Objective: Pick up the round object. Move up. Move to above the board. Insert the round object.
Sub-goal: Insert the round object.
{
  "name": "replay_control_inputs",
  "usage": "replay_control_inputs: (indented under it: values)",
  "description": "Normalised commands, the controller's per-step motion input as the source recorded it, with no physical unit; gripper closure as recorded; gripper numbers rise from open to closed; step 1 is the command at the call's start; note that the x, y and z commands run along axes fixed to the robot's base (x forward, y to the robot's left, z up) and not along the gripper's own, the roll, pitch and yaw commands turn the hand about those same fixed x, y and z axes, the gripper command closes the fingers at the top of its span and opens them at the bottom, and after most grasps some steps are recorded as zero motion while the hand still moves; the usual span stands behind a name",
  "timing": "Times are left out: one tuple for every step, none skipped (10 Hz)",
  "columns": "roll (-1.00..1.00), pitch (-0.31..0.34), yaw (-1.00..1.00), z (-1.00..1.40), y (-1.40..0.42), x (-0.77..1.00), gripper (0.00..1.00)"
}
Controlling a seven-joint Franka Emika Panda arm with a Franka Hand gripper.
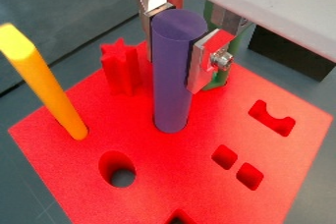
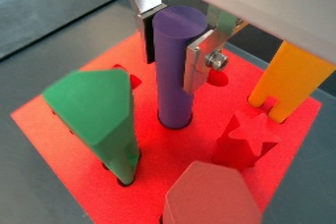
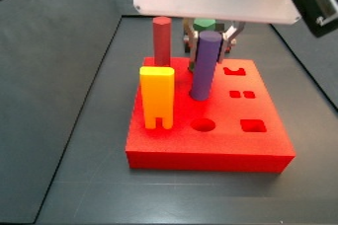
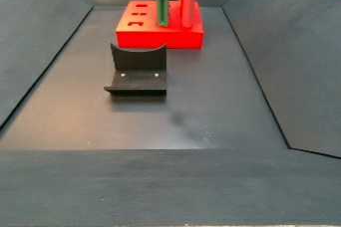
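Two silver fingers (image 2: 201,59) of the gripper (image 2: 175,33), upper centre in both wrist views, were clamped on the round object (image 2: 179,66), its base entering the board (image 2: 53,120). Vertical alignment was judged essential before release.

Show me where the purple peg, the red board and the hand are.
purple peg (image 1: 172,76), a wrist view, its side.
red board (image 3: 211,150), a side view, front wall.
hand (image 2: 174,31), a wrist view, midway between fingertips, around the peg.
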Motion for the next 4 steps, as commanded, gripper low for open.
replay_control_inputs:
  values:
    - [0.0,-0.039,0.0,-0.26,0.0,0.02,1.0]
    - [-0.08,-0.184,0.05,-0.09,0.09,0.0,1.0]
    - [0.0,-0.014,0.0,0.0,0.0,0.0,1.0]
    - [0.0,0.0,0.0,0.0,0.0,0.0,1.0]
